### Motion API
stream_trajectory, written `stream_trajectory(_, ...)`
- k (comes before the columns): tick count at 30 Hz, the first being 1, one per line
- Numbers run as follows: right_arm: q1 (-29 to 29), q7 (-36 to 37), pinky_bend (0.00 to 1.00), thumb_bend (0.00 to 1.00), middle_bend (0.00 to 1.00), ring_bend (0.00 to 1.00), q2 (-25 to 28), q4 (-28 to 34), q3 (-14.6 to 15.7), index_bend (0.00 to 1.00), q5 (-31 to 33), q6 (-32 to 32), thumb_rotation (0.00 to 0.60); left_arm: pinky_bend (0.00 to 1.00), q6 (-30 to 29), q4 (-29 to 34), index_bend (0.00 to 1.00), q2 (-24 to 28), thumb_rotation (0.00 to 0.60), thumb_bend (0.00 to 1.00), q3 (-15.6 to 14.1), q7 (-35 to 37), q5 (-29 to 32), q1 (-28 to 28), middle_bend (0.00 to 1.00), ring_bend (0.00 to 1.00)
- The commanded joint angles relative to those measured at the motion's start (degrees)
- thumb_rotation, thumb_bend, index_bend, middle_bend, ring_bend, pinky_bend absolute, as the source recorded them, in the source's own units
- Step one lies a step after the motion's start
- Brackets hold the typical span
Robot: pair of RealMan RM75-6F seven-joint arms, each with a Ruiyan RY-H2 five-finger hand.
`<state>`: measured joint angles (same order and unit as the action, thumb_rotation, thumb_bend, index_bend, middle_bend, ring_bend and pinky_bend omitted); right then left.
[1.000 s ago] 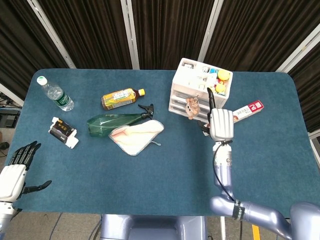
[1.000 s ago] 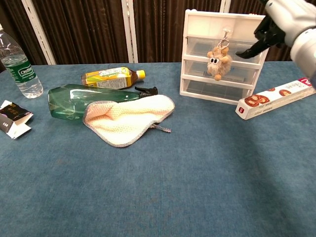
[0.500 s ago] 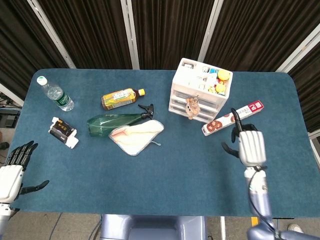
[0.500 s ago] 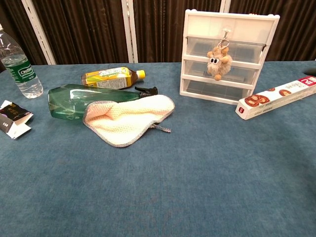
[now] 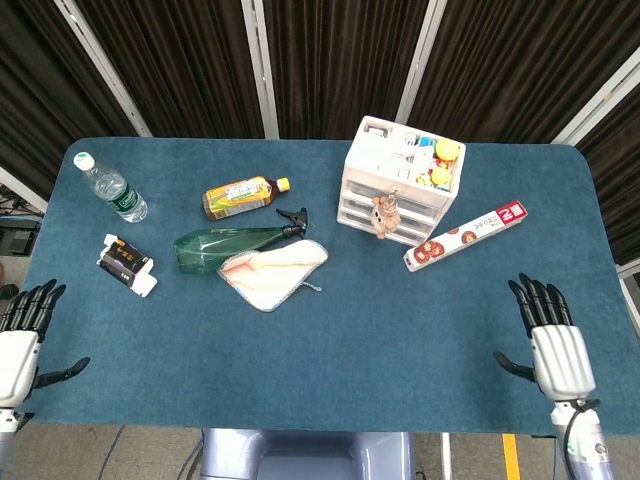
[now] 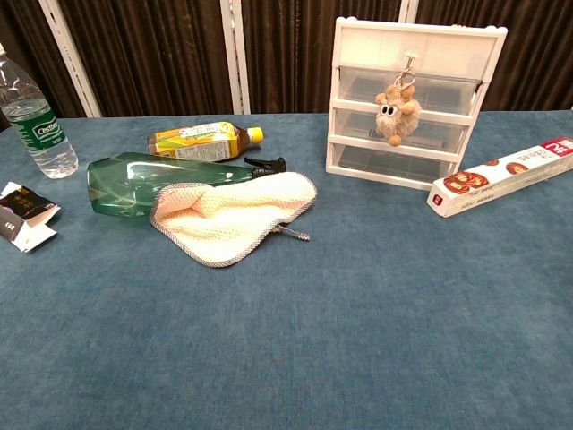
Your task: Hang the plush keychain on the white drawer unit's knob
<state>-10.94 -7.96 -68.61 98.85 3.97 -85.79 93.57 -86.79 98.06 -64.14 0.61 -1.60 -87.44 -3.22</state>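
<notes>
A desk (image 5: 330, 330) with rounded corners fills most of the head view, covered edge to edge in dark blue felt-like cloth. Behind it hangs a dark brown pleated curtain (image 5: 330, 60), crossed by pale slanted bars (image 5: 262, 65) that fan outward toward the top. In the chest view the same curtain (image 6: 161, 54) runs along the far edge of the desk (image 6: 358, 340), with white upright bars (image 6: 231, 54) in front of it. Light is even and soft. Grey floor (image 5: 150, 455) shows below the near edge, with a yellow strip (image 5: 511, 455) at lower right.
</notes>
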Motion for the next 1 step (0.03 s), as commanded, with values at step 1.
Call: stream_trajectory(1,1.58,0.20,0.00,0.01,0.00,0.00,-0.62,-2.63,0.67,0.00,-1.09,0.50,0.600,0.00,-0.22,-0.31,0.00,-0.37,0.600,0.10,0.31,-0.46,0.37,0.09,0.00,0.00)
